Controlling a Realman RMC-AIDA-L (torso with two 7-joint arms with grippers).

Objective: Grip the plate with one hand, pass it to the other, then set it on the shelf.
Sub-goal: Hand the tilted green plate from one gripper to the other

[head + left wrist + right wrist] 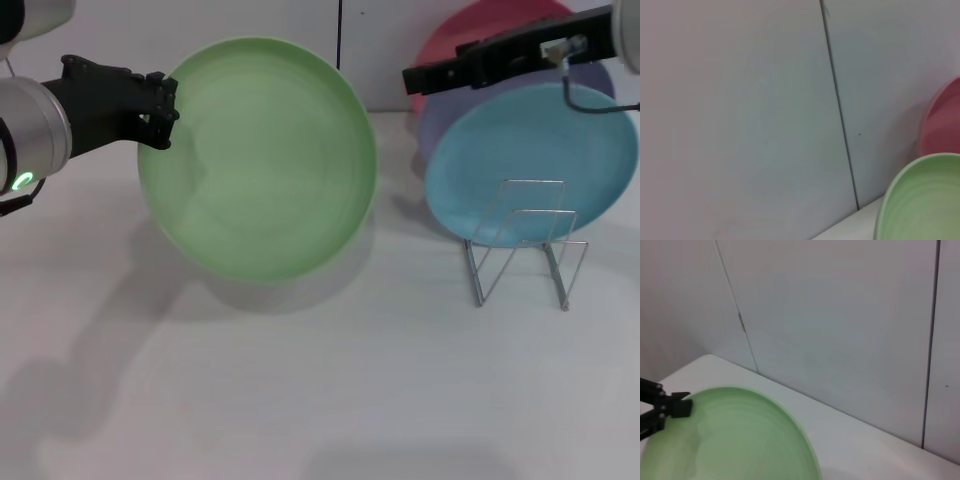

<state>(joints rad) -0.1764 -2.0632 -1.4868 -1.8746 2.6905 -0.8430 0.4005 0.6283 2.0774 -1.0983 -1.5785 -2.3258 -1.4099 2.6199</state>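
The light green plate [260, 160] hangs tilted above the table, its face turned toward my head camera. My left gripper [160, 105] is shut on its left rim. The right wrist view catches the same grip, with the left gripper [676, 407] pinching the plate [740, 440] at its edge. Part of the plate [925, 200] also shows in the left wrist view. My right gripper [412, 78] hovers at the upper right, pointing toward the plate with a gap between them. The wire shelf [525, 245] stands on the table at the right, holding plates.
In the shelf a sky-blue plate [540, 160] leans upright, with a lavender plate [432, 125] and a pink plate [480, 30] behind it against the back wall. The pink plate [942, 120] also appears in the left wrist view. The white table [300, 400] stretches forward.
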